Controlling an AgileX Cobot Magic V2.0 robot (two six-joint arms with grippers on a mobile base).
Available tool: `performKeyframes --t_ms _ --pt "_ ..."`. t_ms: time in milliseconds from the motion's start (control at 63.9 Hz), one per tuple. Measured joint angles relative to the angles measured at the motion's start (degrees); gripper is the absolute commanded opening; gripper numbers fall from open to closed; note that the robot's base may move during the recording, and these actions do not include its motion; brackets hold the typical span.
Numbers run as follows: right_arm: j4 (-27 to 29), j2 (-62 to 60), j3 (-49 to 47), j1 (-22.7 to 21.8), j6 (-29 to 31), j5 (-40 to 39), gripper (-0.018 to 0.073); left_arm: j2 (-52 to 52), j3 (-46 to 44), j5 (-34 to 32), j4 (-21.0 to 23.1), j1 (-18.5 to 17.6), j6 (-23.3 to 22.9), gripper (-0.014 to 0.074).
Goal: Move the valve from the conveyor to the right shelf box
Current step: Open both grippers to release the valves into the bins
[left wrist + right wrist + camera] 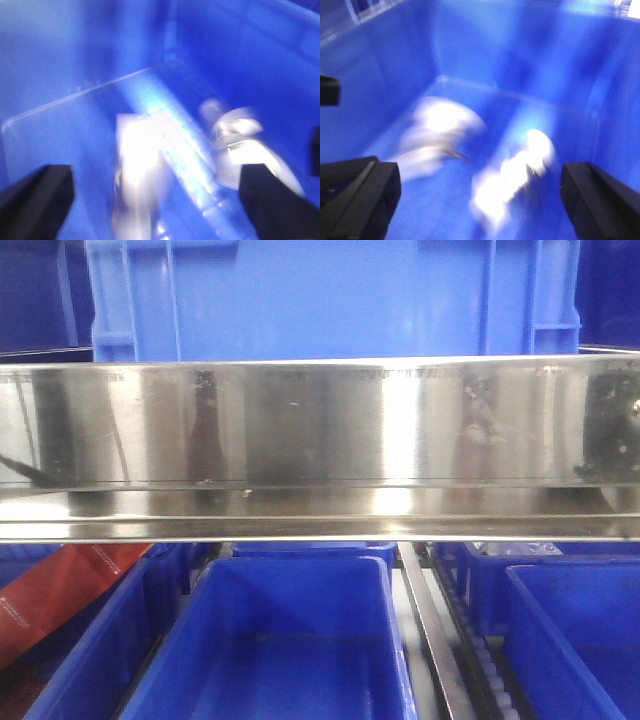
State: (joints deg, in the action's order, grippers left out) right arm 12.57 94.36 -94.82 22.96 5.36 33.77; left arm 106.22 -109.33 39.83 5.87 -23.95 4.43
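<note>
The conveyor is out of view. In the front view the steel shelf rail [320,440] crosses the middle, and no gripper shows there. My left gripper [157,205] is open over the inside of a blue box [240,55]. Two blurred silvery-white pieces lie on that box's floor, one between the fingers [137,150] and one by the right finger [232,135]. My right gripper [480,200] is open over another blue box [495,45], with two blurred bright pieces below it, one at the left [440,130] and one nearer the middle [515,180]. Blur hides which of these is a valve.
A large blue crate [330,300] stands on the shelf above the rail. Below it are several blue bins, one central [290,640] and one at the right [580,640], with a steel divider [430,640] between them. Something red [60,590] lies at the lower left.
</note>
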Motion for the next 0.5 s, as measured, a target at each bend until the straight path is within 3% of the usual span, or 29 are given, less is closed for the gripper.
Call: performKeyframes --t_ms 78,219,297,407,438,501 --pt "0.0 -1.62 0.0 0.0 0.0 0.0 0.0488 -1.37 0.0 0.24 0.0 0.0 0.0 0.0587" --pt "0.0 -6.4 0.0 0.0 0.0 0.0 0.0284 -5.87 0.0 1.65 -0.27 0.0 0.0 0.0547" --pt "0.0 -9.92 0.0 0.0 0.0 0.12 0.0123 -8.6 -0.1 2.72 -1.16 0.0 0.0 0.0461" --pt "0.0 -14.81 0.0 0.0 0.0 1.45 -0.0124 -13.45 -0.08 5.14 -2.99 0.0 0.0 0.0253" --pt "0.0 -16.02 0.0 0.0 0.0 1.9 -0.0169 -14.57 -0.08 5.98 -3.13 0.0 0.0 0.0203" --pt "-0.11 -18.63 0.0 0.0 0.0 2.8 -0.0158 -17.35 -0.08 7.82 -3.27 0.57 0.0 0.0099"
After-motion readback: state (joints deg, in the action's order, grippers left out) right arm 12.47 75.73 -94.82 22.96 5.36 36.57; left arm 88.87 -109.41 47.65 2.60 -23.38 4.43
